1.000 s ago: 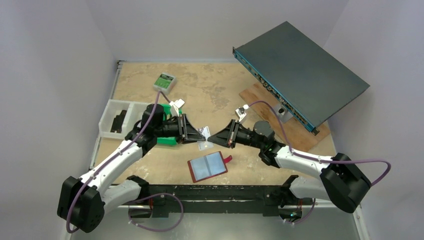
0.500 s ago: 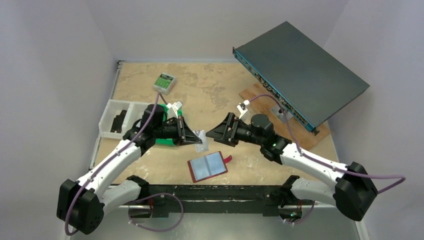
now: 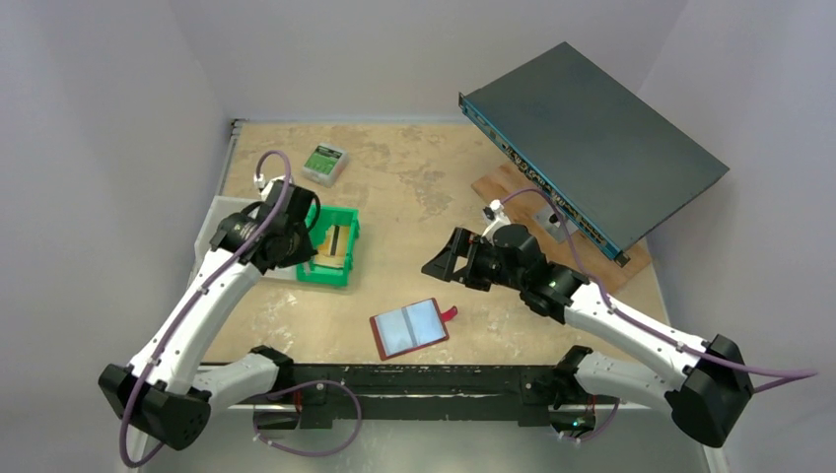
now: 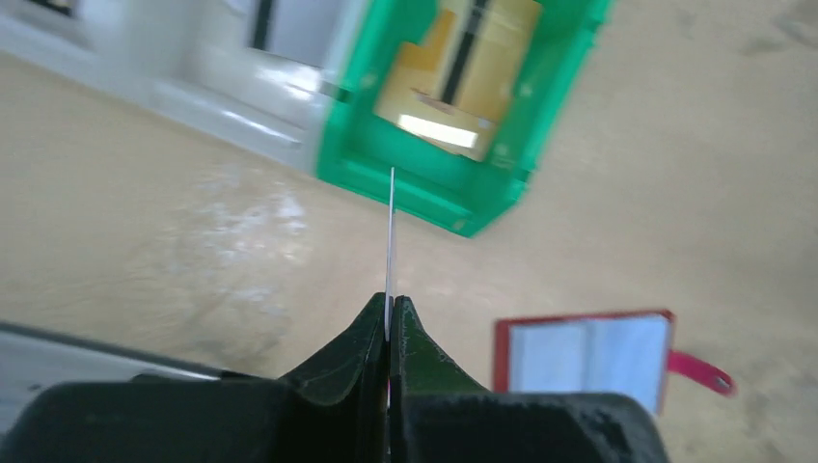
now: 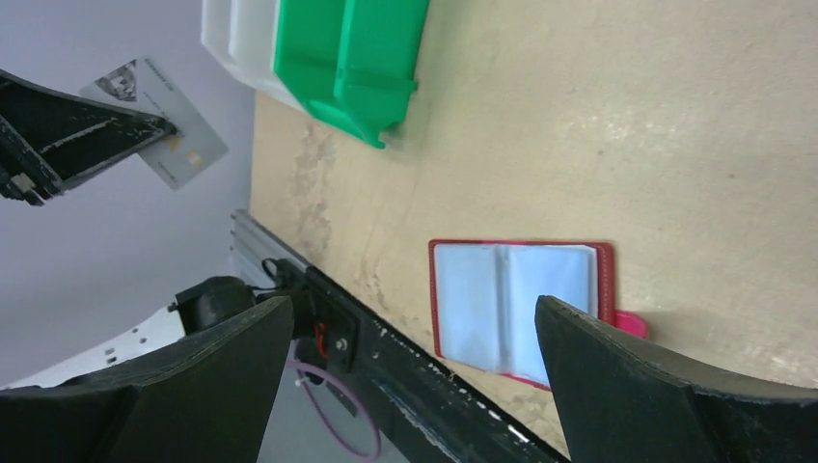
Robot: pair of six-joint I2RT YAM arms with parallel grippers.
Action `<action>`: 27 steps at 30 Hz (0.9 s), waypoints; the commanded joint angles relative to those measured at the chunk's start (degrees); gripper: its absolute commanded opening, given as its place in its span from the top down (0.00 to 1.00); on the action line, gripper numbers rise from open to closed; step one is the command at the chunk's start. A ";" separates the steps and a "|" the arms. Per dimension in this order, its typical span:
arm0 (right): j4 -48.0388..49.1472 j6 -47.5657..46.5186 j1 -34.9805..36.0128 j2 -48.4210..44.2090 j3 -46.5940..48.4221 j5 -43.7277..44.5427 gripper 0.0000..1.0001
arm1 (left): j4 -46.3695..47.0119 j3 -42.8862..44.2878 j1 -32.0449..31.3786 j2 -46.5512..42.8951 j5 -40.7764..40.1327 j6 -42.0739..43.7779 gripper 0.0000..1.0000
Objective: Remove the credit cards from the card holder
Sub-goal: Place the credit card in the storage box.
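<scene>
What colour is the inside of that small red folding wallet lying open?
Pale grey-blue pockets inside the red leather-like wallet, clearest in the right wrist view.

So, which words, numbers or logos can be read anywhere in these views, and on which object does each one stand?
No text can be read in any view.
On the credit card in the left gripper: a small picture and a chip show, the print is blurred.
On the green-and-white box: print too small to read.
On the network switch: front-panel markings too small to read.
On the card holder: no text visible.
</scene>
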 commanded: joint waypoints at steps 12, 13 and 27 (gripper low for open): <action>-6.44 -3.38 -0.07 -6.43 2.83 12.22 0.01 | -1.57 11.00 9.98 20.79 -29.73 11.79 1.00; -6.56 -3.39 -0.11 -6.40 2.80 12.30 0.01 | -1.68 12.11 10.70 22.44 -29.26 11.93 1.00; -6.59 -2.77 -0.09 -7.92 1.18 13.21 0.01 | -3.87 21.48 15.59 37.77 -20.29 14.45 0.96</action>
